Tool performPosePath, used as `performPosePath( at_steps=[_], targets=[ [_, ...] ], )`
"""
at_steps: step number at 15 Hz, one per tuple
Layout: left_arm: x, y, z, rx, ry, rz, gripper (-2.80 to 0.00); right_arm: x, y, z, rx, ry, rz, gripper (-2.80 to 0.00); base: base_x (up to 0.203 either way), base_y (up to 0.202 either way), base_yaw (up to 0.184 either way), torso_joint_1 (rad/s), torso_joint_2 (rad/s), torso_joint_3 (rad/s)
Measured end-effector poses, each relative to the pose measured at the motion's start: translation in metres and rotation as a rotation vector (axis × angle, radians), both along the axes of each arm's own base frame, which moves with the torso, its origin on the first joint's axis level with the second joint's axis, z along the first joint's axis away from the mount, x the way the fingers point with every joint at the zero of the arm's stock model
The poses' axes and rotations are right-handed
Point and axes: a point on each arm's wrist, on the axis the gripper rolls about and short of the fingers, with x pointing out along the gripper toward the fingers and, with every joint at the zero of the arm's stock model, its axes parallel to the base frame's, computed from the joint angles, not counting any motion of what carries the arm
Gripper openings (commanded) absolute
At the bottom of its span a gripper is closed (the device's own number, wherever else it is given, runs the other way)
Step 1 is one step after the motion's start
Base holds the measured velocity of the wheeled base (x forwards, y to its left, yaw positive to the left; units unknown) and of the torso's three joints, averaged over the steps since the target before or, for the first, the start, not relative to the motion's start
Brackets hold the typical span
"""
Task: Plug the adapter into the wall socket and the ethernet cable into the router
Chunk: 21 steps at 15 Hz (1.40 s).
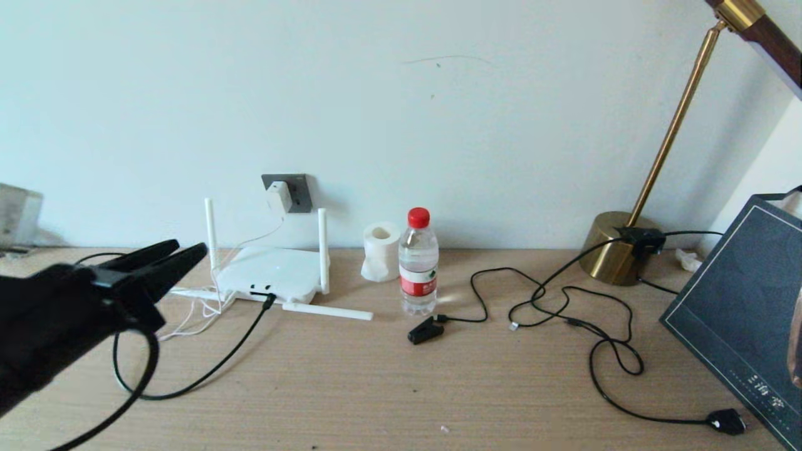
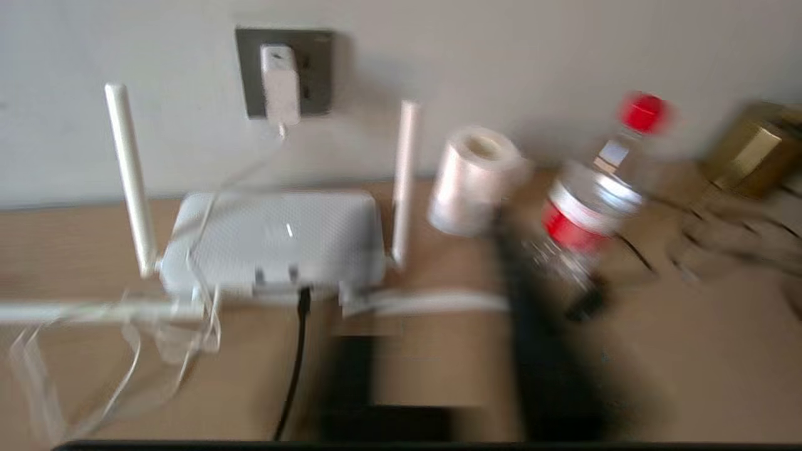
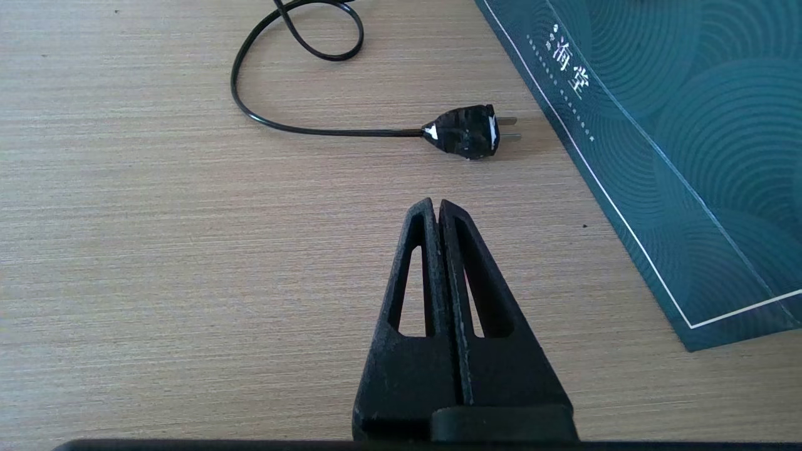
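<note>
Both connections are made: the adapter (image 1: 279, 196) sits in the wall socket (image 1: 299, 191), the ethernet cable (image 1: 207, 371) in the router (image 1: 269, 274). Left gripper (image 1: 188, 250) hangs beside the router, fingers slightly parted, empty. Right gripper (image 3: 437, 205) is clenched above the table (image 3: 156, 250), empty.

the left gripper (image 2: 438, 376) is smeared by blur, perhaps slightly parted; the lamp (image 1: 683, 125) is cut off.

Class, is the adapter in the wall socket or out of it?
In: the adapter sits on the socket, its cord hanging toward the router.
</note>
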Motion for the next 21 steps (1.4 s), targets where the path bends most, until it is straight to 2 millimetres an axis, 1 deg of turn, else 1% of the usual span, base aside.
performPosePath(
  at_steps=[1, 2, 3, 4, 5, 7, 8, 11, 13, 15, 17, 19, 21],
  targets=[
    [-0.021, 0.002, 0.007, 0.004, 0.029, -0.006, -2.8, 0.0, 0.0, 0.0, 0.0, 0.0, 0.0, -2.8, 0.0, 0.0, 0.0, 0.0, 0.0, 0.0],
    [-0.041, 0.005, 0.008, 0.012, 0.076, -0.011, -2.8, 0.0, 0.0, 0.0, 0.0, 0.0, 0.001, -2.8, 0.0, 0.0, 0.0, 0.0, 0.0, 0.0],
    [-0.062, 0.008, 0.004, 0.02, 0.135, -0.014, -2.8, 0.0, 0.0, 0.0, 0.0, 0.0, 0.0, -2.8, 0.0, 0.0, 0.0, 0.0, 0.0, 0.0],
    [-0.083, 0.01, -0.005, 0.029, 0.203, -0.017, -2.8, 0.0, 0.0, 0.0, 0.0, 0.0, 0.0, -2.8, 0.0, 0.0, 0.0, 0.0, 0.0, 0.0],
    [-0.101, 0.013, -0.022, 0.04, 0.282, -0.017, -2.8, 0.0, 0.0, 0.0, 0.002, 0.0, -0.001, -2.8, 0.0, 0.0, 0.0, 0.0, 0.0, 0.0],
    [-0.125, 0.017, -0.056, 0.06, 0.42, 0.011, -2.8, 0.0, 0.0, 0.0, 0.007, -0.001, -0.003, -2.8, 0.0, 0.0, 0.0, 0.0, 0.0, 0.0],
    [-0.132, 0.019, -0.068, 0.07, 0.457, 0.056, -2.8, 0.0, 0.0, 0.0, 0.005, 0.0, -0.002, -2.8, 0.0, 0.0, 0.0, 0.0, 0.0, 0.0],
    [-0.137, 0.025, -0.091, 0.068, 0.523, 0.297, -2.8, 0.0, 0.0, 0.0, 0.003, 0.0, -0.002, -2.8, 0.0, 0.0, 0.0, 0.0, 0.0, 0.0],
    [-0.141, 0.027, -0.11, 0.06, 0.578, 0.353, -2.8, 0.0, 0.0, 0.0, 0.003, 0.0, -0.002, -2.8, 0.0, 0.0, 0.0, 0.0, 0.0, 0.0],
    [-0.149, 0.026, -0.122, 0.056, 0.574, 0.324, -2.8, 0.0, 0.0, 0.0, 0.003, -0.001, -0.002, -2.8, 0.0, 0.0, 0.0, 0.0, 0.0, 0.0],
    [-0.158, 0.026, -0.126, 0.053, 0.499, 0.261, -2.8, 0.0, 0.0, 0.0, -0.001, 0.001, -0.001, -2.8, 0.0, 0.0, 0.0, 0.0, 0.0, 0.0],
    [-0.163, 0.026, -0.128, 0.097, 0.415, 0.211, -2.8, 0.0, 0.0, 0.0, 0.002, 0.0, -0.002, -2.8, 0.0, 0.0, 0.0, 0.0, 0.0, 0.0],
    [-0.166, 0.026, -0.131, 0.136, 0.401, 0.234, -2.8, 0.0, 0.0, 0.0, 0.003, -0.001, -0.002, -2.8, 0.0, 0.0, 0.0, 0.0, 0.0, 0.0]
  ],
)
